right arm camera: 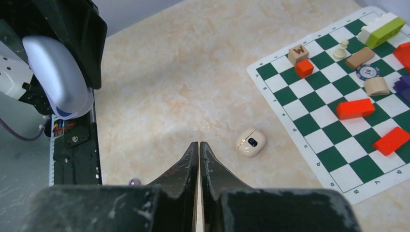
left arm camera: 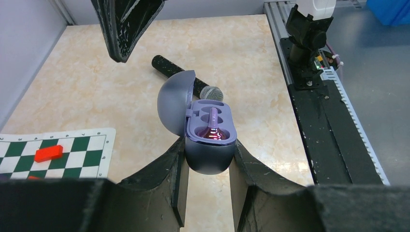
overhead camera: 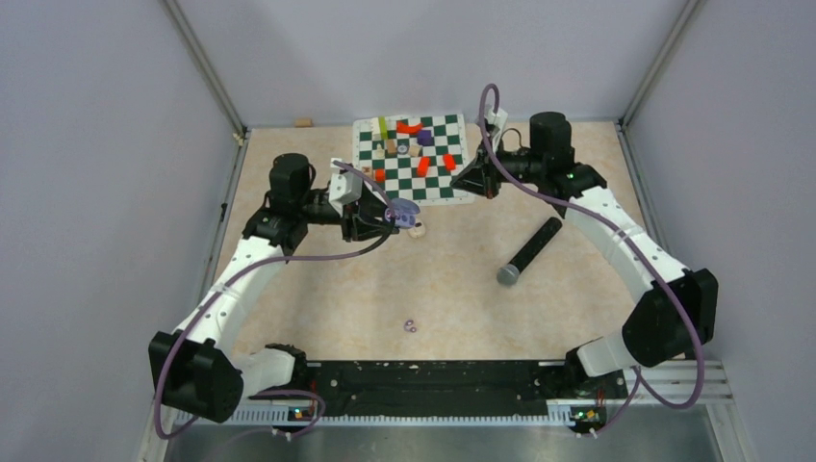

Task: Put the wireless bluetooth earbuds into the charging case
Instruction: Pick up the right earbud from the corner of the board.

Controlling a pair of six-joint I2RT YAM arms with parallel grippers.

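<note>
The pale stone-patterned table (overhead camera: 462, 289) carries a green-and-white chequered mat (overhead camera: 438, 183) at its far side, strewn with small blocks. A black microphone (overhead camera: 529, 250) lies right of centre. The right gripper (right arm camera: 199, 150) hovers near the mat's edge, jaws pressed together on nothing. The left gripper (left arm camera: 208, 157) pinches the lavender charging case (left arm camera: 210, 140) by its base, lid swung open. The wireless bluetooth earbuds (overhead camera: 411, 325) lie on the table near the arms' bases, well apart from both grippers.
</note>
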